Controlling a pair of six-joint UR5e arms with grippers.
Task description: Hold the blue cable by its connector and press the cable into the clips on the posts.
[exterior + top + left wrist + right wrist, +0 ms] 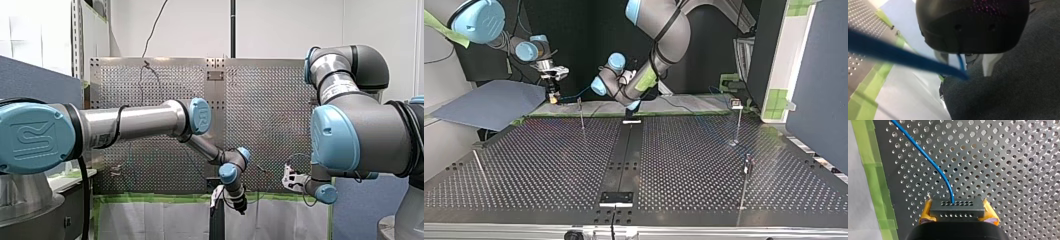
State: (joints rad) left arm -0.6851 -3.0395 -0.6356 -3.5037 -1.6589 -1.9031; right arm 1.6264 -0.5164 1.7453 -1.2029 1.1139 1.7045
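Right at the table's (1010,170) green-taped edge (873,170), my right gripper (958,215) pinches the black connector (957,208) between yellow pads (989,213) — the blue cable (930,162) arcs away. Only the top view shows the posts (581,115), upper left, wide plate below them; my left gripper has the blue cable between its fingers

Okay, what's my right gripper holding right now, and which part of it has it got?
My right gripper holds the blue cable by its black connector, clamped between the yellow pads.
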